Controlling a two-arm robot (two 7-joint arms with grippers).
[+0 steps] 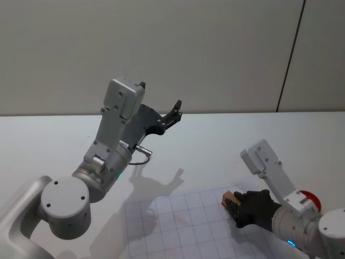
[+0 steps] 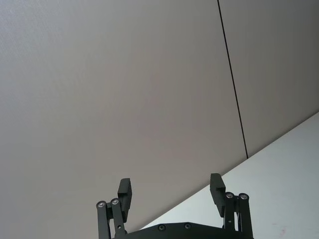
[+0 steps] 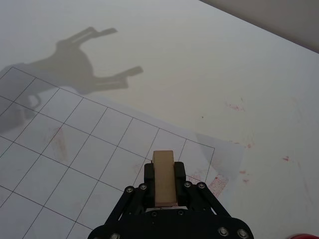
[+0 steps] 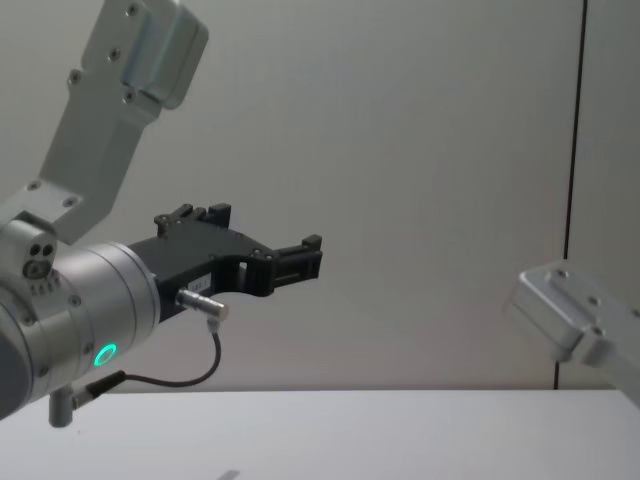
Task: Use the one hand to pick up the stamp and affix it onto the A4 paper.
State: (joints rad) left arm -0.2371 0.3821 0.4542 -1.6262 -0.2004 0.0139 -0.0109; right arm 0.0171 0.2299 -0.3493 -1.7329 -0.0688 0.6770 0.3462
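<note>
The stamp [image 3: 164, 177], a small light-brown wooden block, is clamped between the black fingers of my right gripper [image 3: 164, 172]. In the head view the stamp [image 1: 227, 198] and right gripper [image 1: 235, 208] are low over the right edge of the gridded A4 paper [image 1: 178, 226]. Whether the stamp touches the paper [image 3: 75, 149] I cannot tell. Faint red prints mark the sheet. My left gripper [image 1: 160, 96] is raised high above the table's far left, open and empty; in its wrist view the left gripper [image 2: 170, 183] faces the wall.
A red round object [image 1: 310, 199] sits just right of my right wrist, also at the corner of the right wrist view [image 3: 304, 236]. Red smudges dot the white table [image 3: 239, 104] beyond the paper. The grey wall stands behind the table.
</note>
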